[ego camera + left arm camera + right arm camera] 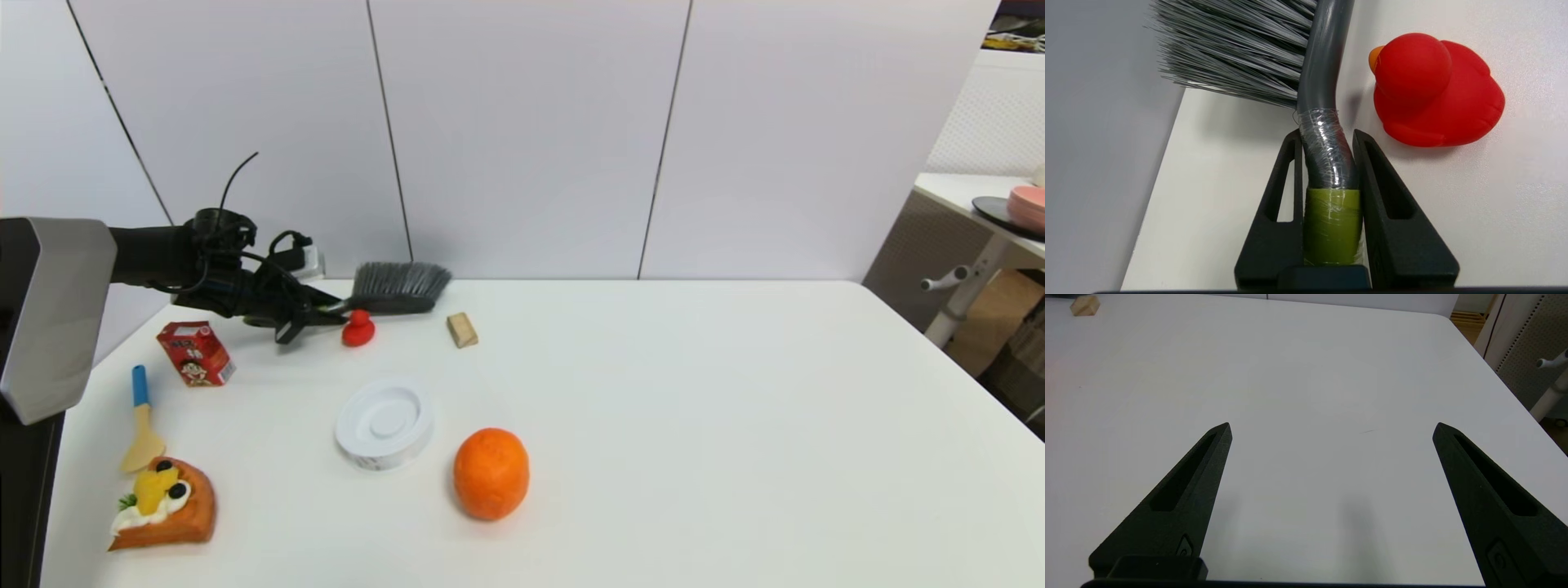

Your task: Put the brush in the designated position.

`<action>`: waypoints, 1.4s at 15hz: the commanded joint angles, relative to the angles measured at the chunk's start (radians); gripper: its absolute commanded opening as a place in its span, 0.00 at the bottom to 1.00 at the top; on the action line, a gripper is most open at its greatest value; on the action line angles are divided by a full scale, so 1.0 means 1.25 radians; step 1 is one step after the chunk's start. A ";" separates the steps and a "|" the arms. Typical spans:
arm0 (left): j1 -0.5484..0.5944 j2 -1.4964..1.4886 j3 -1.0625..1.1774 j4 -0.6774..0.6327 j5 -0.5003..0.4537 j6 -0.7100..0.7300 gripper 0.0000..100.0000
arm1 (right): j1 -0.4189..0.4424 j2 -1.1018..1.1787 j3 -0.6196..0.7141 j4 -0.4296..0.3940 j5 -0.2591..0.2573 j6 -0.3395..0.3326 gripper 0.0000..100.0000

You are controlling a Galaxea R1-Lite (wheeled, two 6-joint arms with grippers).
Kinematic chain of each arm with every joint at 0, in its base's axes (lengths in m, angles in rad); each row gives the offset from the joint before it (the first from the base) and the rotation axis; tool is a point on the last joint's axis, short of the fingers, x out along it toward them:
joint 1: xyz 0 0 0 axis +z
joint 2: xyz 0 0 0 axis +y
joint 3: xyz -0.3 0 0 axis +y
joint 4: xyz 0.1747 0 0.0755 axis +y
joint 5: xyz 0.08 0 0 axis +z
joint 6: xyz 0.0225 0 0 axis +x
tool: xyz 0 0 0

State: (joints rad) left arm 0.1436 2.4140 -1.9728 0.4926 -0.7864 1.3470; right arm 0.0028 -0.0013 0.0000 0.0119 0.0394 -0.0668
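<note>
Left gripper (1327, 136) clamped on the brush (400, 287) handle at the table's far-left edge.

Brush sits at about 11 o'clock on the white table (694, 425), bristles pointing up and toward the back wall, head just off the surface as far as the head view shows. The black fingers (1274, 196) pinch the taped grey neck and lime-green grip from both sides. Red duck (358, 328) just beside the handle, at 7 o'clock from the brush head, not touching. Wooden block (462, 330) near, at 4 o'clock from the head. Red carton (196, 353), blue-handled spatula (143, 420) and pastry (165, 505) along the left edge, 9 to 8 o'clock. White ridged dish (384, 423) and orange (491, 473) near centre. Right gripper (1331, 428) spread wide, holding nothing, above bare tabletop, well apart from the brush.
</note>
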 commanded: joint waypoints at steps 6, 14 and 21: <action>0.002 0.004 0.000 -0.023 -0.007 0.004 1.00 | 0.000 0.001 0.001 0.000 0.000 -0.001 1.00; 0.013 -0.059 0.000 -0.022 -0.015 0.000 1.00 | 0.000 0.001 0.001 0.000 0.000 -0.001 1.00; 0.108 -0.257 0.004 0.013 0.018 -0.043 1.00 | 0.000 0.001 0.001 0.000 0.000 -0.001 1.00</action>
State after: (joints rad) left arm 0.2351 2.2087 -1.9728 0.4877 -0.7634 1.3043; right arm 0.0028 -0.0013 0.0000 0.0119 0.0394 -0.0664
